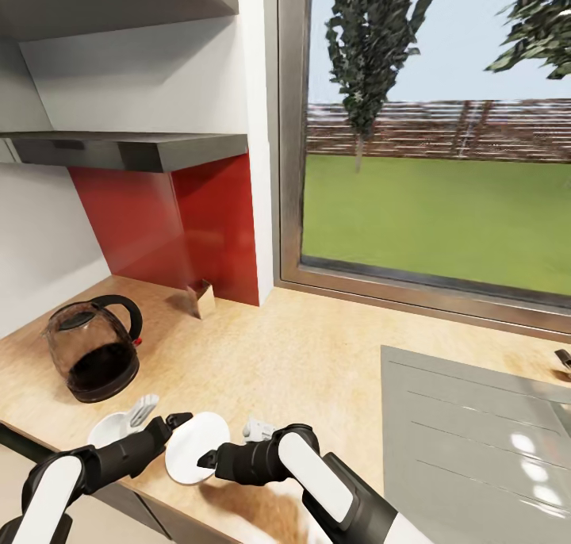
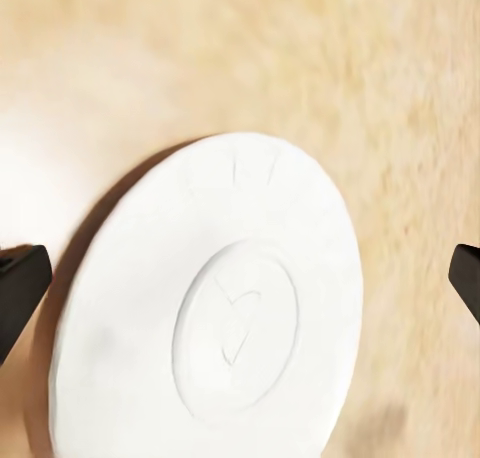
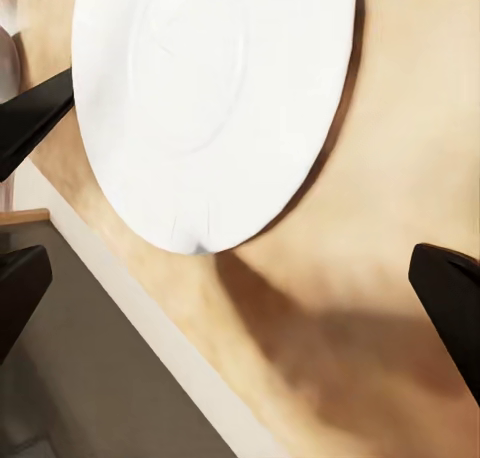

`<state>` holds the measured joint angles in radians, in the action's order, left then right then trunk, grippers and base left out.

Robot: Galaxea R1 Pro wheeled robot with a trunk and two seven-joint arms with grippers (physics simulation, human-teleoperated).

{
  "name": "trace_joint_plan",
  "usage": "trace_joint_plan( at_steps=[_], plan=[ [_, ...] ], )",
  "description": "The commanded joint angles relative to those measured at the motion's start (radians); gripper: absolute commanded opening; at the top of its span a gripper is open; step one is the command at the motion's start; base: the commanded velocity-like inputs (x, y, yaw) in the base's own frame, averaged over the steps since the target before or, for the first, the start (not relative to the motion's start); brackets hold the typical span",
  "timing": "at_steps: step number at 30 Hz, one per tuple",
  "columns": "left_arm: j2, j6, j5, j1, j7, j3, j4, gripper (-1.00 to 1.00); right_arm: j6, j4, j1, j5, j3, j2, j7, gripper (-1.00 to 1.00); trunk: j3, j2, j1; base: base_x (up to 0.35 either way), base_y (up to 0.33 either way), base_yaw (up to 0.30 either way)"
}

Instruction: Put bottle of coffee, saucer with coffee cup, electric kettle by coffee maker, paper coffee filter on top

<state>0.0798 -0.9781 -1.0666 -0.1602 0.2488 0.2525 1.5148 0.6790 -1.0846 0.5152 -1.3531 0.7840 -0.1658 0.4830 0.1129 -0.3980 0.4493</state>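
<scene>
One saucer (image 1: pixel 197 446) lay on the countertop (image 1: pixel 317 369) near its front edge, between two spread grippers, left (image 1: pixel 179 422) and right (image 1: pixel 208 457). One cup (image 1: pixel 111 427) and one kettle (image 1: pixel 93 351) stood leftward; open counter lay behind.

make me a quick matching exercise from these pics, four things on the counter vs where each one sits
Things:
1. electric kettle
2. saucer
3. coffee cup
4. paper coffee filter

Places:
A. between the two grippers at the counter's front edge
B. by the red wall panel, at the back
C. just in front of the kettle, beside the left gripper
D. far left of the countertop, under the dark shelf

Pairs: 1-D, 2-A, 3-C, 4-B
</scene>
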Motion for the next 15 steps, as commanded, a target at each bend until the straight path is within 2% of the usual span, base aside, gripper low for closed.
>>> trace_joint_plan(
  at_steps=[1,15],
  plan=[
    [0.000,-0.005,-0.010,0.000,0.009,0.001,0.001,1.00,0.002,0.000,0.001,-0.012,0.001,0.000,0.013,1.00,0.002,-0.002,0.001,0.000,0.000,0.000],
    [-0.001,-0.010,-0.016,-0.001,0.006,-0.001,-0.014,1.00,0.002,0.001,0.001,-0.012,0.002,0.000,0.012,1.00,0.002,-0.002,0.001,0.000,0.000,0.000]
  ],
)
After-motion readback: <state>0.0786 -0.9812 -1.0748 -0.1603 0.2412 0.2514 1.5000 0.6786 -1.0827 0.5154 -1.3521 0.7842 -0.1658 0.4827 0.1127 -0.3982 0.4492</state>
